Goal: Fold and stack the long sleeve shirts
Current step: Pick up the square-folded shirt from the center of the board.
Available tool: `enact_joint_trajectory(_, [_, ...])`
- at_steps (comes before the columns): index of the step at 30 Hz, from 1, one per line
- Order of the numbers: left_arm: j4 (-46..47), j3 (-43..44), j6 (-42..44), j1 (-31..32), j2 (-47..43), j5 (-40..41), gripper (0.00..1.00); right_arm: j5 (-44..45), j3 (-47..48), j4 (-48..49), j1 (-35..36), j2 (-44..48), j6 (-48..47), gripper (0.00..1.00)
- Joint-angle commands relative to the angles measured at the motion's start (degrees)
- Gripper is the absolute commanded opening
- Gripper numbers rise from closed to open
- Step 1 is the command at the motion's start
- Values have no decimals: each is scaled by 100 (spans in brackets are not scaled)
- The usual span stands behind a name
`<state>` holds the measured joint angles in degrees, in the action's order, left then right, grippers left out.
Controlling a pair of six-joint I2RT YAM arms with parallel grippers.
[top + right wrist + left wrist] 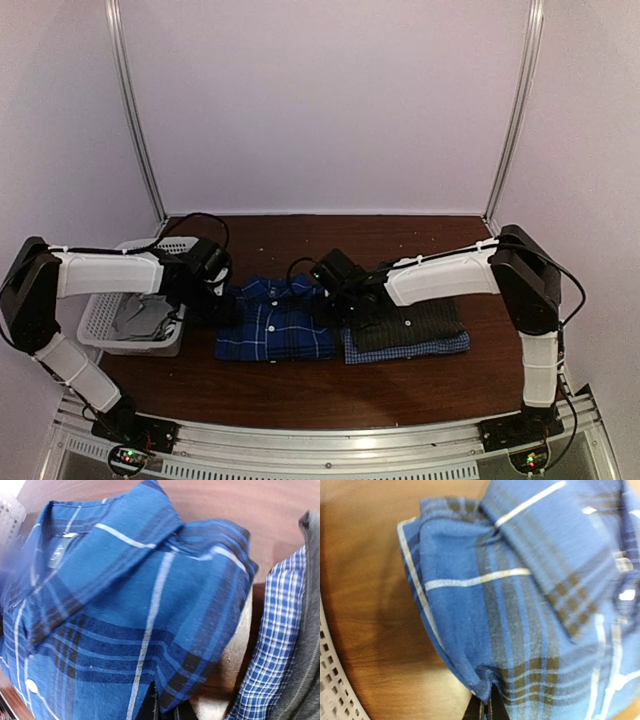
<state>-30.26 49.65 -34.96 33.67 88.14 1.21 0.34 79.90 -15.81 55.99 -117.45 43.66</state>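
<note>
Looking down from the overhead camera, the blue plaid shirt point(275, 322) is lying folded about mid-tabletop point(300, 390), collar toward the back wall. Just to its right there's a little stack, with the dark grey shirt point(415, 318) on top of the pale blue checked shirt point(440, 347), whose edge peeks out along the front. The white basket point(100, 312) sits over on the left with some grey cloth point(143, 320) in it. Both arms reach in, with the left jaws at the plaid shirt's left edge and the right jaws at its right edge, up near the collar end. On the left wrist camera, the left jaws are pinched tight on the plaid shirt's hem at the bottom of the picture. The fabric is bunched right there, and the basket mesh shows in the lower left corner. On the right wrist camera it's the same deal: the right jaws are closed down on the plaid shirt's near edge. The checked and grey shirts run down the right side, and a bit of basket shows top left.
</note>
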Motion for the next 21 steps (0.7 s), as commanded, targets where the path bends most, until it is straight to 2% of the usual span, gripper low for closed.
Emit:
enact_joint_trajectory(1, [-28,495,77,-19,-432,-398,0,429,535,-412,35,164,-280,0])
enact_joint_trajectory(12, [-443,1477,32,116,-683,-767,0,830,1225,-1109,-58,680,-752,0])
enact_joint_trajectory(21, [-308,2417,-382,658,-248,-969,0,1132,492,-1509,-633,1831,-1052,0])
